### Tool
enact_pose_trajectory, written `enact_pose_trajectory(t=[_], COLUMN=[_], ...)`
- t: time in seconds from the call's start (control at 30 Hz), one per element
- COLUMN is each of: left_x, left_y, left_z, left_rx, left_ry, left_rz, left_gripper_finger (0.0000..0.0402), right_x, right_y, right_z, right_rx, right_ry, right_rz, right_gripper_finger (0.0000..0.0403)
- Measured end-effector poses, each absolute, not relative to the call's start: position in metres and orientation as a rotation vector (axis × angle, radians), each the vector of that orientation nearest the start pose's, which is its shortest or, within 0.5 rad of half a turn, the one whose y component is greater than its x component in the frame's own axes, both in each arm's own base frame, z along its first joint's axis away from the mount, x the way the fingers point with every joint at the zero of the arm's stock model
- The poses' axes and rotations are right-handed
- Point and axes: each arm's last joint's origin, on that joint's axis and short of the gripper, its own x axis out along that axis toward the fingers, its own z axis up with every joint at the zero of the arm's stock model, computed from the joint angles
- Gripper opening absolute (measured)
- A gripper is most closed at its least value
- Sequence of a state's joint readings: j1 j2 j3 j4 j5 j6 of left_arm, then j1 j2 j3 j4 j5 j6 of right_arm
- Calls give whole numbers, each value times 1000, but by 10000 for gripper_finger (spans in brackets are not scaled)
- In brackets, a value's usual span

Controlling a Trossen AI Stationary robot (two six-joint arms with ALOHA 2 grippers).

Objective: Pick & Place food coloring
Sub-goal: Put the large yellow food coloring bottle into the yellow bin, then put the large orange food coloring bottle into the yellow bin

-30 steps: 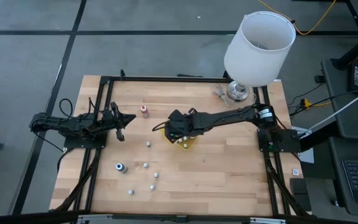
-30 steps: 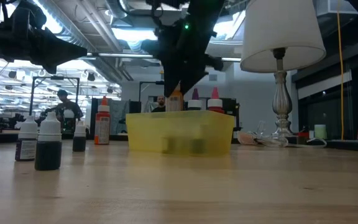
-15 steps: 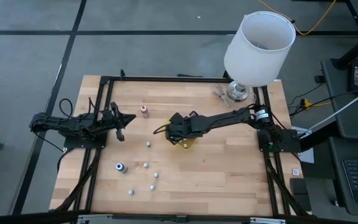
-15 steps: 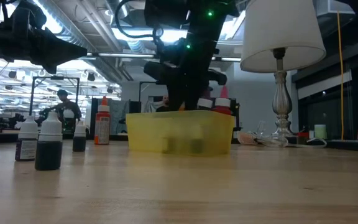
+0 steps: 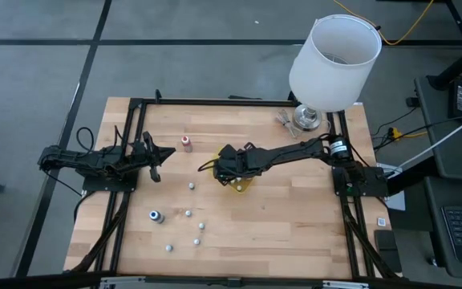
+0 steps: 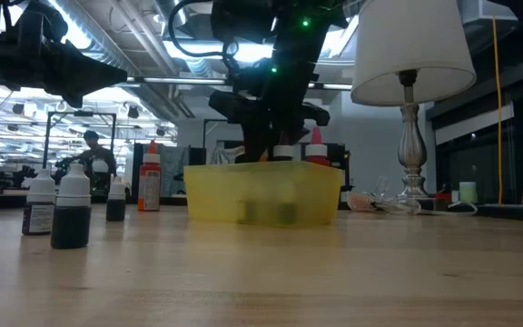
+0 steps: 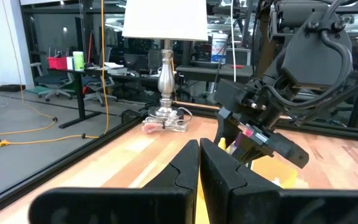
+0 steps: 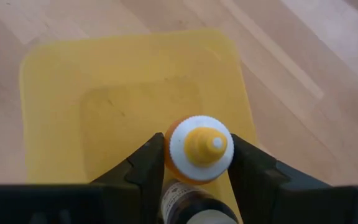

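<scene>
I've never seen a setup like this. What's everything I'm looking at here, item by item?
table: one, light wood, under everything.
tray: one, yellow, mid-table.
loose bottles: seven, mostly pale, one red, on the table's left half.
held bottle: one, orange cap, over the tray.
lamp: one, white shade, back right corner.
person: one, far off in the room behind.
left gripper: shut, at the table's left side.
right gripper: shut on the held bottle.

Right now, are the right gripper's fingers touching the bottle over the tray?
Touching. The right wrist view shows both fingers pressed against the sides of the orange-capped bottle, no gap either side, held above the yellow tray.
</scene>
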State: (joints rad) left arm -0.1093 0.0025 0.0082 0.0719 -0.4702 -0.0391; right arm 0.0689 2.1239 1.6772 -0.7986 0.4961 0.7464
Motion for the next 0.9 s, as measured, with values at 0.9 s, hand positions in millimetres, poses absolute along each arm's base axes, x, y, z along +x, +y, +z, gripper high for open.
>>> enact_pose_trajectory(t=[0.9], left_x=[95], left_y=[3], left_z=[173], left_rx=[-61], left_ry=[-82], left_rz=[360], left_gripper_finger=[10], right_x=[416], right_y=[7], right_z=[268], right_rx=[290], right_ry=[793], right_rz=[-646], right_gripper_finger=[289])
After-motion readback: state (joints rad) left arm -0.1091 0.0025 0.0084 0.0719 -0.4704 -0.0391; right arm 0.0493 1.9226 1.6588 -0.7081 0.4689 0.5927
